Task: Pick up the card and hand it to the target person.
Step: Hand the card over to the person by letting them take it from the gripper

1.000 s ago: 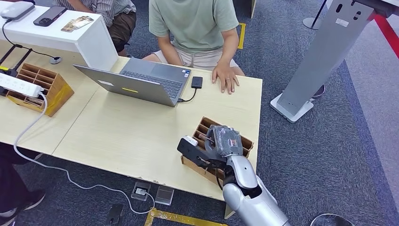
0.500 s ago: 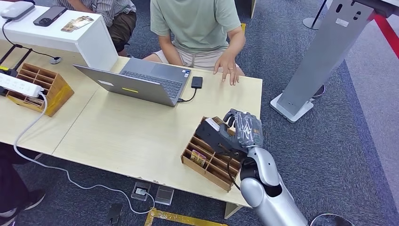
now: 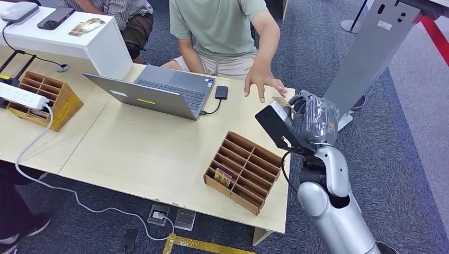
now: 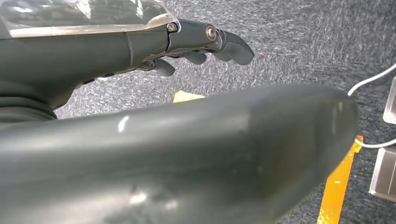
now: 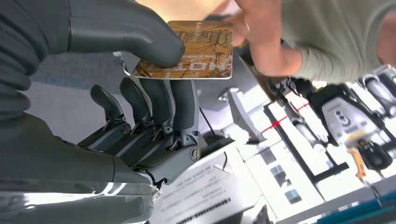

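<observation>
Head view, right hand [image 3: 312, 119]: raised past the bench's [image 3: 159, 153] far right corner, pinching the card [image 3: 281, 101] by one end.
Head view, card: sticks out of the hand toward the person's hand [image 3: 263, 84], just beside those fingers; contact cannot be told.
Head view, person [image 3: 222, 26]: seated behind the bench, arm stretched toward the card.
Head view, rack [image 3: 244, 170]: wooden, on the bench near its front right edge, one more card [image 3: 223, 177] standing in a front slot.
Head view, laptop [image 3: 159, 92]: open, further back on the bench.
Right wrist view, right hand [image 5: 116, 84]: thumb [image 5: 126, 32] pressed on the card's face, fingers [image 5: 180, 107] beneath it.
Right wrist view, card [image 5: 194, 51]: orange-brown print, held flat; person's hand [image 5: 259, 32] at its free end, blurred.
Left wrist view, left hand [image 4: 177, 116]: hangs over grey carpet, fingers [image 4: 224, 42] stretched apart from the thumb, holding nothing.
</observation>
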Controlling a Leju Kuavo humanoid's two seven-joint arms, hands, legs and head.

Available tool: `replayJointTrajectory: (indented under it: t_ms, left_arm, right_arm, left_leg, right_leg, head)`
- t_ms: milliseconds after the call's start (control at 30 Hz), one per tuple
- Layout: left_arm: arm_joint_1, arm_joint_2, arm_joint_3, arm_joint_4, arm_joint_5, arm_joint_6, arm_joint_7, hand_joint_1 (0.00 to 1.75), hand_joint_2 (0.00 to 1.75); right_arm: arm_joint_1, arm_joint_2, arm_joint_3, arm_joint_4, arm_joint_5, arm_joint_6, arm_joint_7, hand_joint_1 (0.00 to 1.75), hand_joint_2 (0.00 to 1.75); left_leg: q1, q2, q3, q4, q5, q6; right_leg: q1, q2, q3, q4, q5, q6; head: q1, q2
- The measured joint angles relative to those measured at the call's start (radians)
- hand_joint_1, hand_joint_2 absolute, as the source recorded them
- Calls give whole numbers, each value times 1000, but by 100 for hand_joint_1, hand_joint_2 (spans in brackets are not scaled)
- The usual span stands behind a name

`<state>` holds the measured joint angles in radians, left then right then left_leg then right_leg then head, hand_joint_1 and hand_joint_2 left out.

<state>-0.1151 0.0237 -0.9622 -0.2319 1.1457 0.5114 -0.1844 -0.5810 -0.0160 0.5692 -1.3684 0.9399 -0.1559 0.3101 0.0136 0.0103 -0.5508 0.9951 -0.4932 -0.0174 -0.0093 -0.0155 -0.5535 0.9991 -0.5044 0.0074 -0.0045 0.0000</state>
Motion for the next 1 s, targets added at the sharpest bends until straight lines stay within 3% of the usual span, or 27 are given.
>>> replayJointTrajectory:
  t_ms: [267,567,600,733,1000]
  left_arm:
    - [-2,0,-7,0,-20,-32,-4,0,0]
    - [-5,3,-23,0,-36,-46,1,0,0]
    - [-5,3,-25,0,-38,-46,5,0,0]
    - [-5,5,-30,2,-40,-46,19,0,0]
    - [-6,9,-31,4,-40,-45,17,0,0]
  right_arm:
    - [-145,15,-27,192,48,-52,-20,142,175]
    - [-207,51,-30,380,74,-42,-14,135,175]
    - [-208,56,-30,397,74,-42,-14,127,175]
    - [-210,72,-30,450,69,-47,-20,7,175]
    - [-212,97,-30,500,45,-61,-62,0,175]
  left_leg:
    - [0,0,0,0,0,0]
    - [0,-1,-1,0,0,0]
    - [0,-1,-1,0,0,0]
    - [0,-1,-1,0,0,0]
    - [0,0,-1,0,0,0]
  right_leg:
    - [0,0,0,0,0,0]
    - [0,0,0,0,0,0]
    - [0,0,0,0,0,0]
    - [0,0,-1,0,0,0]
    - [0,0,-1,0,0,0]
  head:
    - [0,0]
    - [0,0]
    - [0,0]
    - [0,0]
    - [0,0]
